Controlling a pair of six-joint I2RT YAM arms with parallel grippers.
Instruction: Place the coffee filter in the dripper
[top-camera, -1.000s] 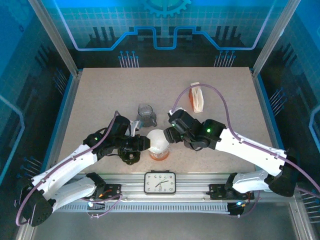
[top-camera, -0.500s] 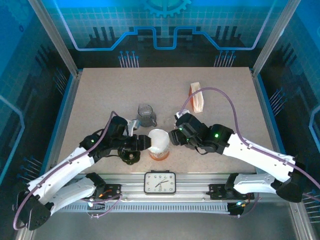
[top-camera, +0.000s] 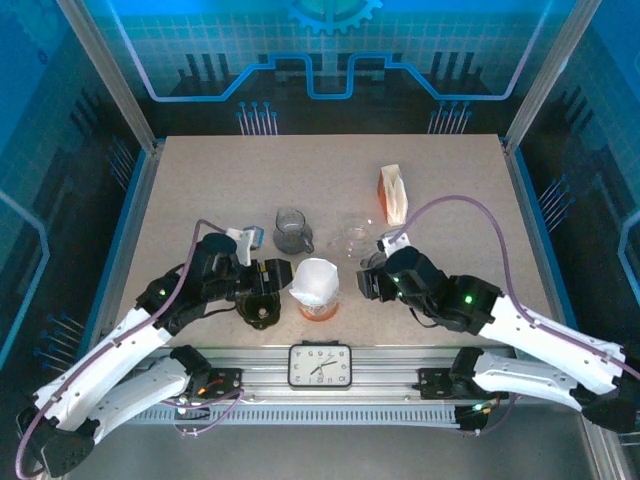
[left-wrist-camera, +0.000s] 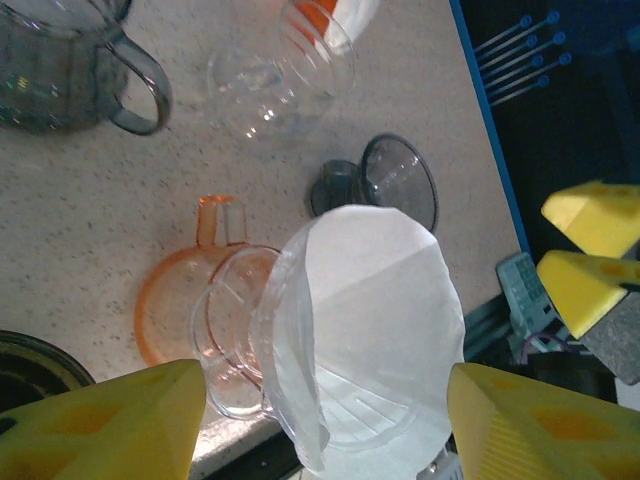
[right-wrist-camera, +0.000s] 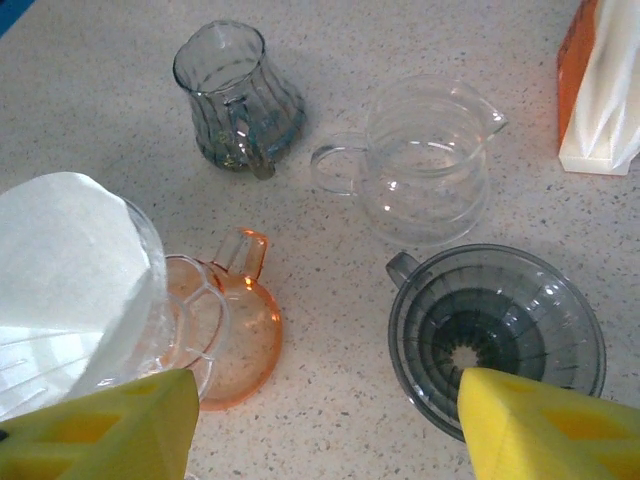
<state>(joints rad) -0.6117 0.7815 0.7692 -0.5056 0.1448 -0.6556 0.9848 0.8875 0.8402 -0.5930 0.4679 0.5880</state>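
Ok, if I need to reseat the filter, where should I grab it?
Probably its upper rim: the paper filter stands well above the orange cup, mouth open. Come from above with the left fingers, one inside the cone, one outside.

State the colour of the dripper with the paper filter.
The dripper is transparent and colourless, clearest in the right wrist view.
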